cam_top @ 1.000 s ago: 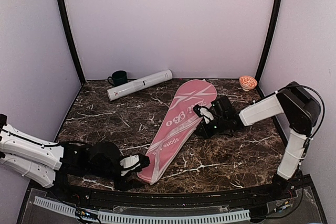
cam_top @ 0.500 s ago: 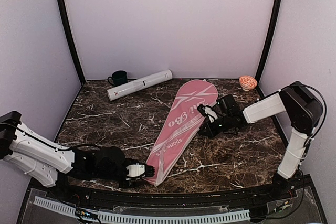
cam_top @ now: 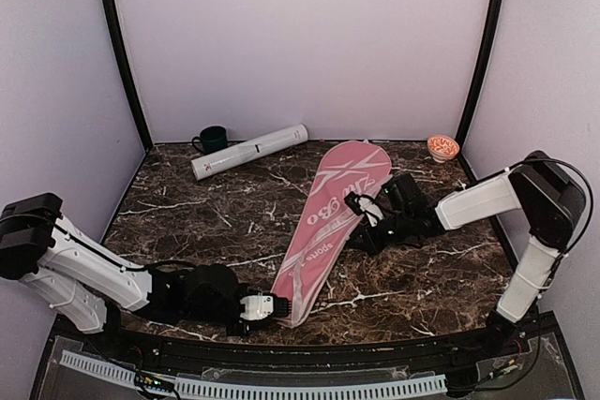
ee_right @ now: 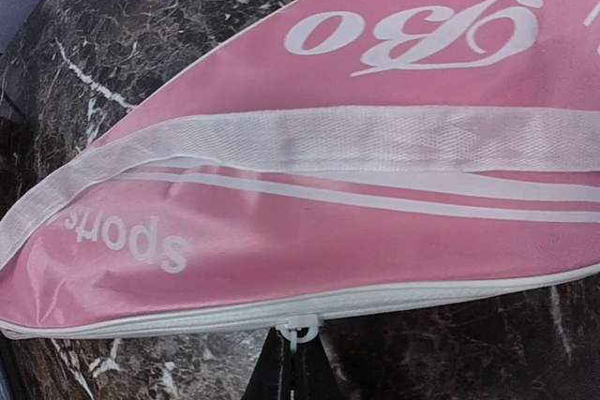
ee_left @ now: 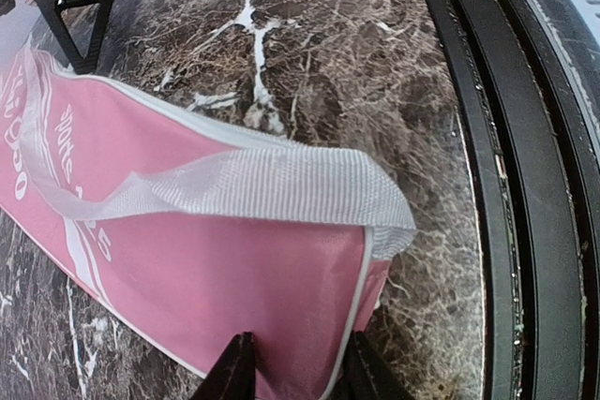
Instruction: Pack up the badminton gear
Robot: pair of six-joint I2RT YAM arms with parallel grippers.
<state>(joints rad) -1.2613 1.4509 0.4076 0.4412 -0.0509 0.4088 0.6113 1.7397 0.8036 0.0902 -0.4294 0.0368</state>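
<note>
The pink racket-shaped bag (cam_top: 330,220) with white lettering lies slantwise across the table, wide end at the back. My left gripper (cam_top: 274,306) is shut on the bag's narrow end (ee_left: 281,297) near the front edge. My right gripper (cam_top: 362,223) is at the bag's right edge, shut on the white zipper pull (ee_right: 302,330). The zipper line looks closed in the right wrist view. The long white tube (cam_top: 249,152) lies at the back left. No rackets or shuttlecocks are in view.
A dark green mug (cam_top: 211,140) stands by the tube at the back left. A small orange patterned bowl (cam_top: 442,147) sits in the back right corner. The black front rail (ee_left: 525,185) runs close beside the bag's narrow end.
My left gripper has slid to the right along the front edge with the bag's narrow end. The bag has swung more upright. My right gripper has shifted slightly right with the zipper pull.
</note>
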